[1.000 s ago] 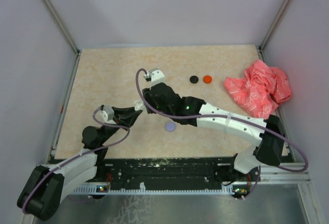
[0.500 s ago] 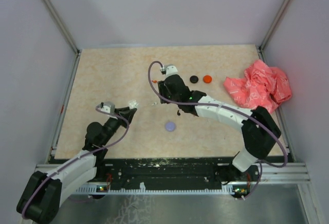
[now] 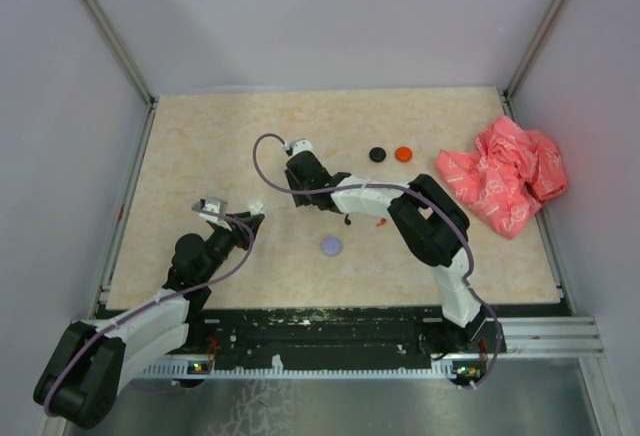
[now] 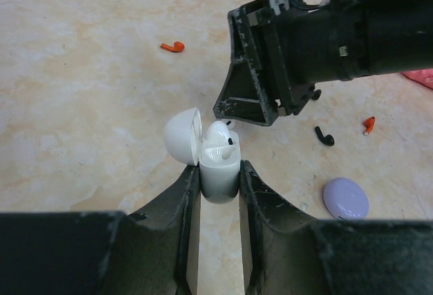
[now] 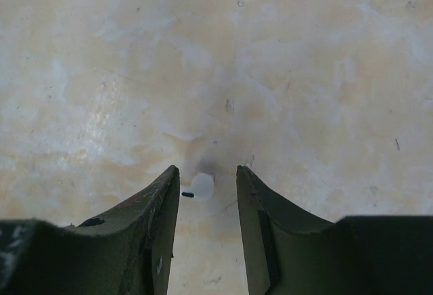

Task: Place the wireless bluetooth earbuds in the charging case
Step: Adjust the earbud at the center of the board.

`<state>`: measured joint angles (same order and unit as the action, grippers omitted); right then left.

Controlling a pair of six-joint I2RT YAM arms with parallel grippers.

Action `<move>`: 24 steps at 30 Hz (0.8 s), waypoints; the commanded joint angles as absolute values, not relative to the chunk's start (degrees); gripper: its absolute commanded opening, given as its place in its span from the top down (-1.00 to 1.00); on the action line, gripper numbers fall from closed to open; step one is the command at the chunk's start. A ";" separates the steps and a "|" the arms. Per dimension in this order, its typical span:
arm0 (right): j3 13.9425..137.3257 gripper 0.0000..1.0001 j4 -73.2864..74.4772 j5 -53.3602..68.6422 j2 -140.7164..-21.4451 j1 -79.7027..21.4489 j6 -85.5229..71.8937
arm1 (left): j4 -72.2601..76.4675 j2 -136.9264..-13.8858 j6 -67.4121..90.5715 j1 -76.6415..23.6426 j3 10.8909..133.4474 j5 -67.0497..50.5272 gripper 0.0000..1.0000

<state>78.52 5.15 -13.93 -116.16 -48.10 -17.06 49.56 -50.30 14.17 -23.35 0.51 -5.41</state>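
Note:
My left gripper [image 4: 220,180] is shut on the white charging case [image 4: 220,173] and holds it upright with its lid [image 4: 183,136] open. One white earbud [image 4: 220,139] sits in the case. In the top view the left gripper [image 3: 252,214] is at the table's left middle. My right gripper [image 5: 203,187] is open, pointing down at the table. A white earbud [image 5: 201,187] lies on the table between its jaws, closer to the left one. In the top view the right gripper [image 3: 296,192] is just right of the case [image 3: 256,204]. It also shows in the left wrist view [image 4: 254,102].
A red earbud [image 4: 172,47], a black earbud [image 4: 323,135] and another red earbud [image 4: 369,124] lie loose on the table. A lilac disc [image 3: 331,246] is at the front middle. A black disc [image 3: 377,154] and a red disc [image 3: 403,154] lie further back. A pink-red bag [image 3: 505,176] fills the right side.
My right gripper left the case, swung back and right, then came back left and now stands over the white earbud. The left gripper has come down and still holds the case.

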 commanded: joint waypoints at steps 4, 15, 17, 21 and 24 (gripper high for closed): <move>88.22 0.21 5.05 -15.10 -122.34 -47.99 -15.29 | 49.70 -49.59 13.84 -22.80 1.31 -5.94 1.00; 88.67 0.16 12.67 -13.02 -122.87 -49.09 -12.42 | 50.05 -49.60 13.88 -22.76 1.40 -7.53 1.00; 88.72 0.13 14.27 -13.22 -122.65 -49.52 -11.67 | 49.89 -49.23 13.82 -22.69 1.41 -7.56 1.00; 88.58 0.11 17.11 -13.75 -121.80 -49.84 -10.99 | 49.33 -48.66 13.69 -22.71 1.41 -7.64 1.00; 87.75 0.11 18.21 -13.43 -120.15 -49.85 -11.07 | 49.13 -48.44 13.69 -22.76 1.41 -7.73 1.00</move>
<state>87.09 13.67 -13.52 -122.76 -49.39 -12.08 48.71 -49.32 14.11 -23.09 0.54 -6.87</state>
